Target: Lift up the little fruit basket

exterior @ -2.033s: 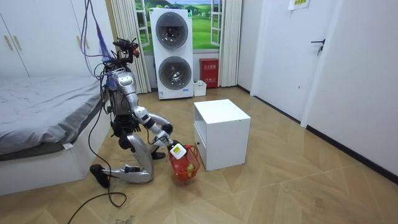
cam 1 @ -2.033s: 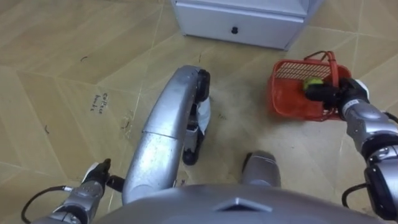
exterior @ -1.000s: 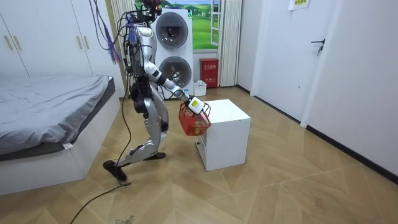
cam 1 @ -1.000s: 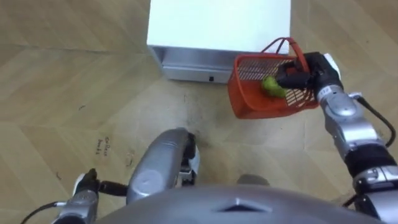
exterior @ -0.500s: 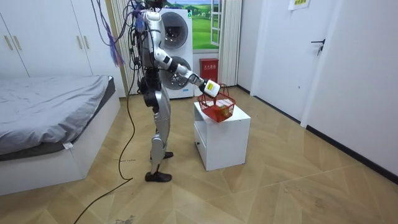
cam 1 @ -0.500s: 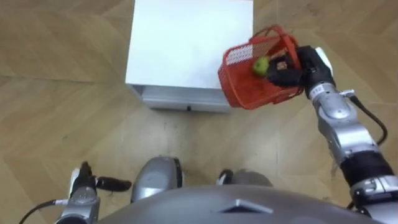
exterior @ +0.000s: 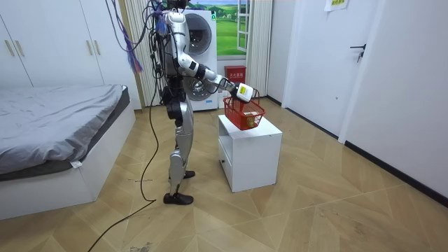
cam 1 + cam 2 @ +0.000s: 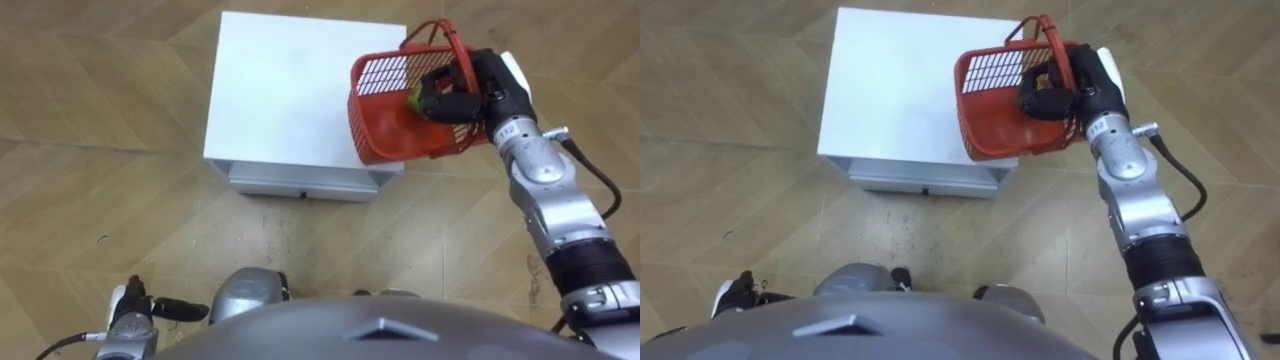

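Left eye view: right hand point(image 8: 462, 95) curled tight on fruit basket point(image 8: 398, 135) — basket hangs to its left, over cabinet's point(image 8: 280, 100) rt corner.

White cabinet top point(image 8: 290, 90) open at left, red basket point(image 8: 400, 135) over its right front corner, open floor point(image 8: 100, 230) around

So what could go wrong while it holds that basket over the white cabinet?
The right hand grips the basket by one side only, so it could tip and spill the green fruit. It is also over the right edge of the cabinet; set down there, it might fall to the floor.
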Motion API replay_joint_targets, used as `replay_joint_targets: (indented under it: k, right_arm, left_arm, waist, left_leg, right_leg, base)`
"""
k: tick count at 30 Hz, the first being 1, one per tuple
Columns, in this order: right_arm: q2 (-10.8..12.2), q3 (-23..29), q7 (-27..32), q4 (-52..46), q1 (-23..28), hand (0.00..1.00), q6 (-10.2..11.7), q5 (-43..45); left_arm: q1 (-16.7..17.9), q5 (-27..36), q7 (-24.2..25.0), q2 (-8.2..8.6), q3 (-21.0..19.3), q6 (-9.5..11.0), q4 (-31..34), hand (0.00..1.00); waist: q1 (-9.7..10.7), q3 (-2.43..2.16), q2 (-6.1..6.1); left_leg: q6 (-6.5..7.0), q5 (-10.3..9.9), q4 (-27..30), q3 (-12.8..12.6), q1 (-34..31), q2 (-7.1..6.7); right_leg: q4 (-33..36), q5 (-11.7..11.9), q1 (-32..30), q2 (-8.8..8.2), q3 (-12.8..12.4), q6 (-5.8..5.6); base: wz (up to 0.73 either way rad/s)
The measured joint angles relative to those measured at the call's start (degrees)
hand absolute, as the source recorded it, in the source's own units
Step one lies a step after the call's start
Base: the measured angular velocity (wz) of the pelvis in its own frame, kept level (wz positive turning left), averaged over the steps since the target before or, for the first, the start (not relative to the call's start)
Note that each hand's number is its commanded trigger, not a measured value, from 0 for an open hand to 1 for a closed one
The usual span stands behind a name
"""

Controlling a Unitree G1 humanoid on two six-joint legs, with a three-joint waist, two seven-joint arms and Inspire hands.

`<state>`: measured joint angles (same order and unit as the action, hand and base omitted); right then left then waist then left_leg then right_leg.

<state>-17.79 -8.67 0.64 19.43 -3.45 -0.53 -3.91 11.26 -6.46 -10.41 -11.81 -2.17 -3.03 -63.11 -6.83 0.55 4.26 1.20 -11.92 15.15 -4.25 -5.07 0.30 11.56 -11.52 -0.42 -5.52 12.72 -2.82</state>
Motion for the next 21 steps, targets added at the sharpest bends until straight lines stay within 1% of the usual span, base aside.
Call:
replay_joint_targets:
  k: [3, 7, 13, 15, 20, 21]
  right_arm:
    - [1.0, 0.0, -0.1, -0.3, 0.0, 1.00, 0.1, 0.0]
    - [2.0, 0.0, -0.5, -0.5, 0.0, 1.00, 0.3, -0.2]
    - [3.5, -0.2, -0.9, -0.5, 0.0, 1.00, 0.3, -0.3]
    - [4.2, -0.2, -1.5, -0.5, 0.0, 1.00, 0.4, 0.2]
    - [4.6, -0.2, -2.1, -0.5, 0.0, 1.00, 0.4, 0.6]
    - [4.6, -0.2, -2.2, -0.5, 0.0, 1.00, 0.4, 1.3]
  left_arm:
    - [0.2, -0.3, 0.6, 0.35, 0.0, -0.4, 0.0, 0.00]
    - [0.4, -1.3, 1.2, 0.79, 0.0, -0.3, 0.1, 0.00]
    - [0.7, -2.7, 1.5, 1.52, 0.1, -0.4, -0.1, 0.00]
    - [0.7, -4.6, 1.9, 1.65, -0.2, -0.4, 0.0, 0.00]
    - [0.7, -5.8, 2.7, 1.66, -0.5, -0.8, 0.2, 0.00]
    - [0.6, -6.8, 3.3, 1.68, -1.0, -0.9, 0.3, 0.00]
  waist:
    - [-0.3, -0.03, -0.10]
    - [-0.6, -0.05, -0.23]
    - [-1.4, -0.11, -0.35]
    - [-1.6, -0.09, -0.38]
    - [-1.6, -0.01, -0.70]
    - [-1.6, -0.04, -0.76]
  left_leg:
    - [-0.01, 0.0, 0.0, -0.2, 0.8, -0.06]
    - [-0.05, 0.0, 0.0, -0.2, 0.6, 0.01]
    - [-0.04, 0.0, 0.1, 0.2, 0.9, -0.16]
    - [-0.03, 0.0, 0.1, 0.3, 0.9, -0.24]
    - [0.02, -0.1, 0.4, 0.4, 0.9, -0.34]
    - [0.02, -0.1, 0.5, 0.4, 0.7, -0.42]
  right_leg:
    - [-0.1, 0.0, 0.7, 0.05, 0.2, 0.00]
    - [0.1, 0.1, 0.7, 0.00, 1.5, 0.10]
    - [0.3, 0.1, 1.6, -0.39, 2.0, 0.08]
    - [0.7, 0.1, 1.5, -0.46, 2.0, 0.06]
    - [1.5, 0.1, 1.4, -0.57, 2.4, 0.04]
    - [2.3, 0.0, 0.9, -0.73, 2.6, -0.13]
  base:
    - [0.00]
    - [0.05]
    - [0.04]
    - [0.02]
    - [0.00]
    - [0.00]
